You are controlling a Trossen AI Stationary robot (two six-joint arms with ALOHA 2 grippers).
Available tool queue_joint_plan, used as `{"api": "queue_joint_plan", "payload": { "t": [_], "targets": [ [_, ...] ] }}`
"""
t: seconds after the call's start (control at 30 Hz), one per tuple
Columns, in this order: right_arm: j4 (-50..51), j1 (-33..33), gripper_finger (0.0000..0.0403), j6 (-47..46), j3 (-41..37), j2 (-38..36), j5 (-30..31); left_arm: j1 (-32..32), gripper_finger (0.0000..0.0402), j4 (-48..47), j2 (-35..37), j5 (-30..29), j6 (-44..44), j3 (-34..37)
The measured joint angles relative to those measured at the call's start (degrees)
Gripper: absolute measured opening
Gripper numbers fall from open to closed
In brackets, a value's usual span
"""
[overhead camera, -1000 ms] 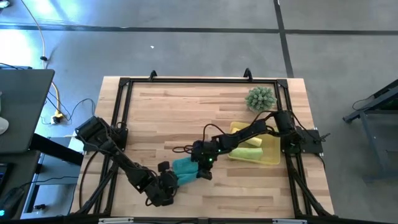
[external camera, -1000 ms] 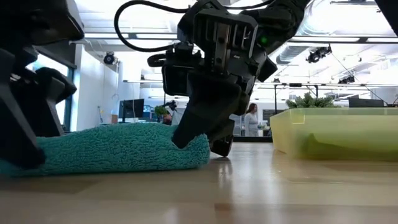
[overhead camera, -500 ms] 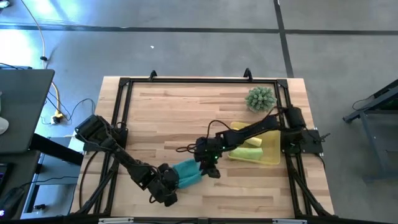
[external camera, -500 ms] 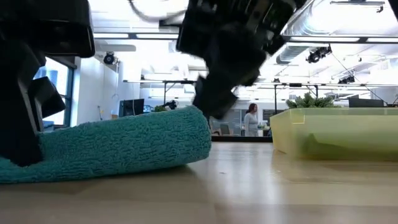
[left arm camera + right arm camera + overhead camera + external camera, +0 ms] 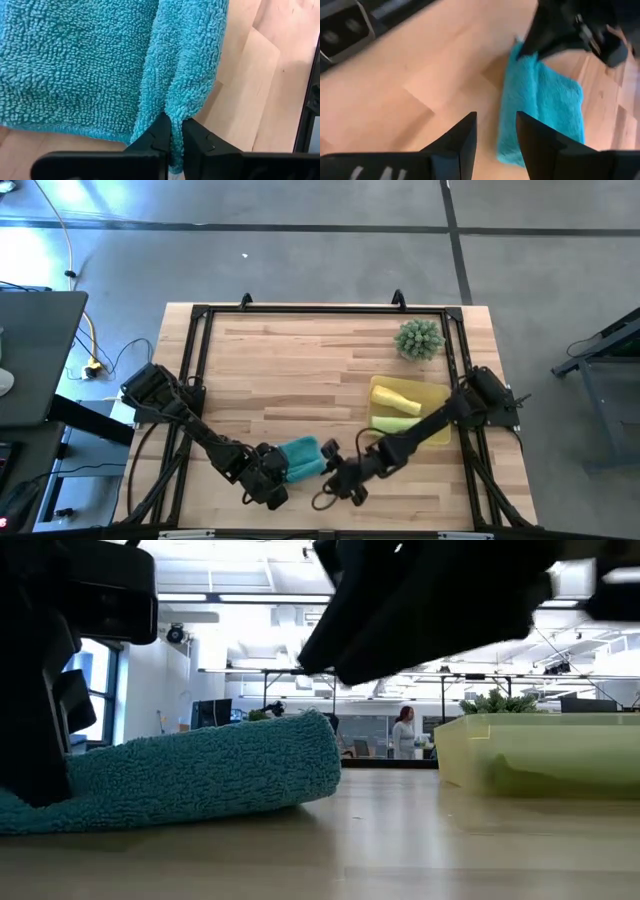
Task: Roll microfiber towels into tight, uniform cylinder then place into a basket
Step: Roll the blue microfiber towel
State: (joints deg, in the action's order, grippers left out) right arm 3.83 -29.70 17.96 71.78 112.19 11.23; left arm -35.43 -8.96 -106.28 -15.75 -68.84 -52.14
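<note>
Pinching comes first: our left gripper (image 5: 172, 137) squeezes the blue towel (image 5: 300, 457) edge, so we hold tight. Our right gripper (image 5: 495, 135), at the towel's 3 o'clock, is open with nothing in it.

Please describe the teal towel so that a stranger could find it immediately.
Look at the wooden table, near its front edge, left of the yellow basket. The teal towel lies there, pinched by the left gripper. It is the only blue cloth and the only one outside the basket.

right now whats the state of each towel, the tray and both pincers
teal blue microfiber towel: folded on the table, one edge pinched
left pincer: shut on the teal towel's edge
right pincer: open, empty, beside the teal towel
yellow towel: rolled, in the tray
lime green towel: rolled, in the tray
translucent yellow plastic tray: holds two rolls
</note>
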Motion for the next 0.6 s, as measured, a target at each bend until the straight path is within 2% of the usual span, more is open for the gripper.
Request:
{"api": "queue_joint_plan", "payload": {
  "t": [0.3, 0.6],
  "targets": [
    [-4.53, -0.15, 0.0134, 3.74, 0.11, 4.19, 2.14, 1.17, 0.002, 0.27, 0.11, 1.83, -0.03, 0.04],
    [-4.91, 3.23, 0.0185, 3.58, 0.14, 6.94, 0.71, 1.19, 0.002, 0.38, 0.11, 2.25, -0.02, 0.07]
  ]
}}
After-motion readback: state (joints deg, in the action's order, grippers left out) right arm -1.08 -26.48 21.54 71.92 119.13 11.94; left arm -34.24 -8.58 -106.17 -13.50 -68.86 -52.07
